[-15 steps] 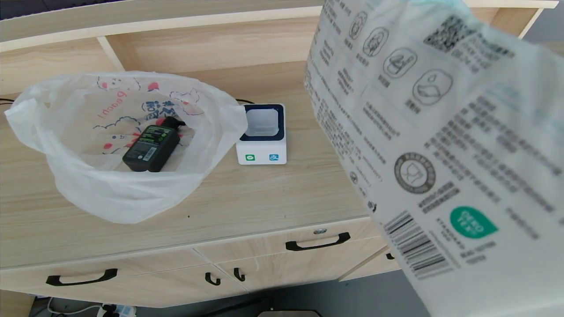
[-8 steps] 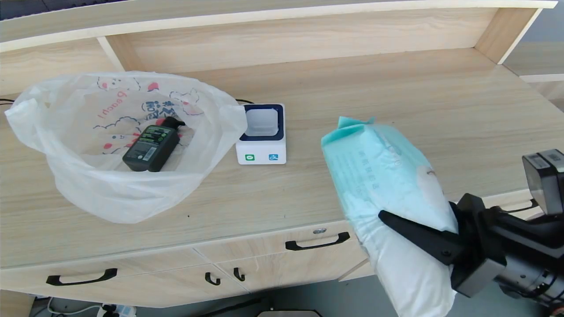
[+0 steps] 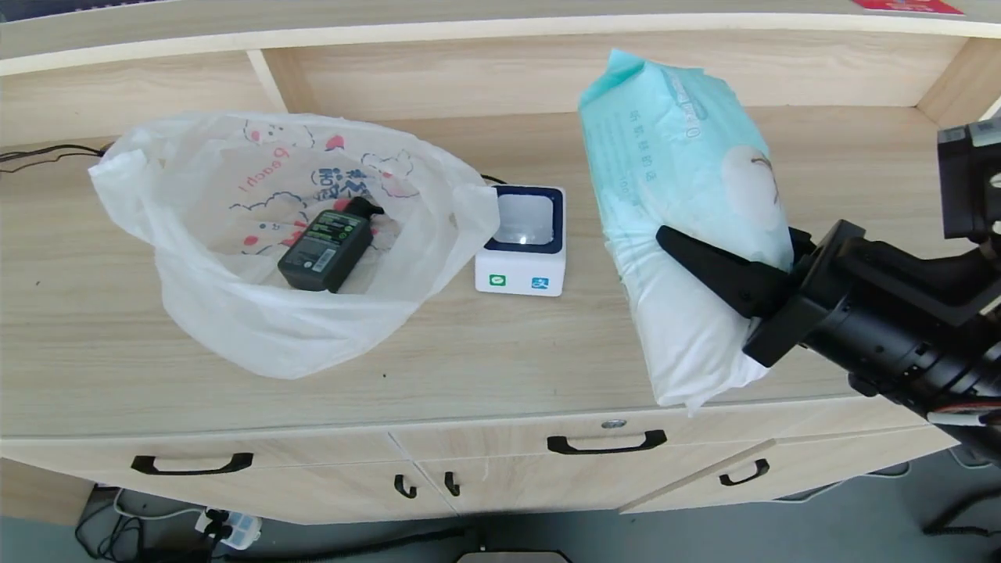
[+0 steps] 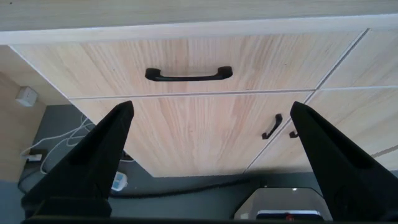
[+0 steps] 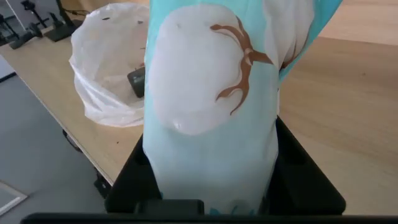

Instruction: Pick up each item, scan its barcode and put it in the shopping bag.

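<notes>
**Pack coming down, off the near edge and in toward the scanner since half a second ago**

Your head camera is shifting too, so don't read the bag and scanner sliding across the frame as real motion.

- You're seeing the left gripper [image 4: 211,155] hanging low in front of the drawer fronts [image 4: 199,130], its fingers spread wide with nothing between them. It's facing a black drawer handle [image 4: 188,74].
- The right gripper [image 3: 704,266] is clamping the soft pack [image 3: 680,180] at its lower half, with one black finger [image 3: 727,274] lying across the teal face. The other finger is sitting behind the pack.
- The pack is hanging tilted above the counter [image 3: 469,352], its white end over the front edge and its teal end leaning toward the back panel [image 3: 438,74].
- The scanner [image 3: 522,242] is sitting just beside the pack on the robot's left, window facing up. I can't tell whether the pack's barcode is facing it.
- The shopping bag [image 3: 235,313] is standing open just left of the scanner, with its wall touching the scanner or nearly so.
- The black bottle [image 3: 324,249] is lying inside the bag, label up.
</notes>
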